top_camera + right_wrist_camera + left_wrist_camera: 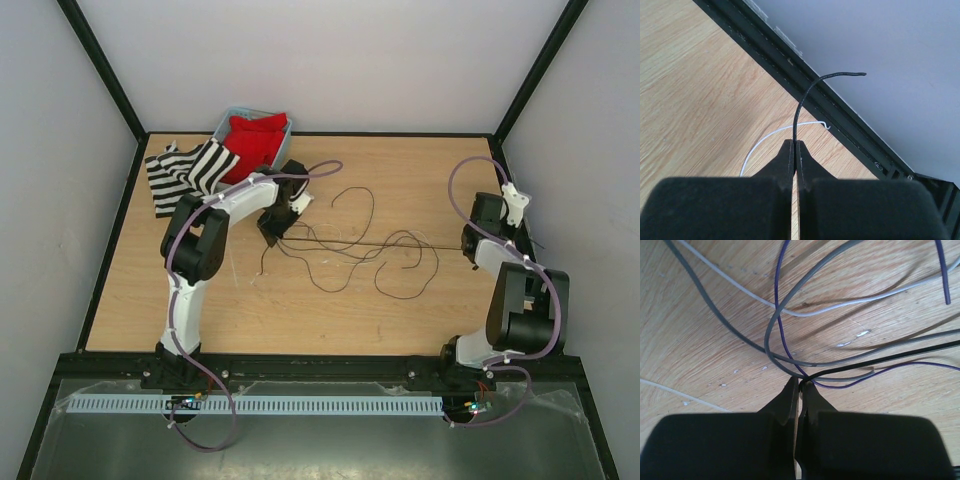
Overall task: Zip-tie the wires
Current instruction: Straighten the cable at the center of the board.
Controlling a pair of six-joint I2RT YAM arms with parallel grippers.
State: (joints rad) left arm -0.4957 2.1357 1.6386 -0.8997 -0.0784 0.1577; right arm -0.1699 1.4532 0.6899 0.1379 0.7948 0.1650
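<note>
Left gripper (272, 232) and right gripper (468, 250), seen from above, stood well apart across the table (400, 310). One black wire (380, 243) ran almost straight between them, from left to right. The other wires (335, 270) lay in loose loops around this line, nearer to the left arm. That arm was stretched forward, while the right arm was folded close to its base. I could not find the zip tie here.

From the left wrist, the left gripper (801, 386) was pressed shut on the black wire (900, 354), which left the tips toward the right, above grey and purple strands.

From the right wrist, the right gripper (794, 145) was also closed, pinching the black wire (801, 100), whose free end curled up and to the right. A white strand (765, 139) lay just beside the tips. Whether it was the zip tie, I could not tell.
</note>
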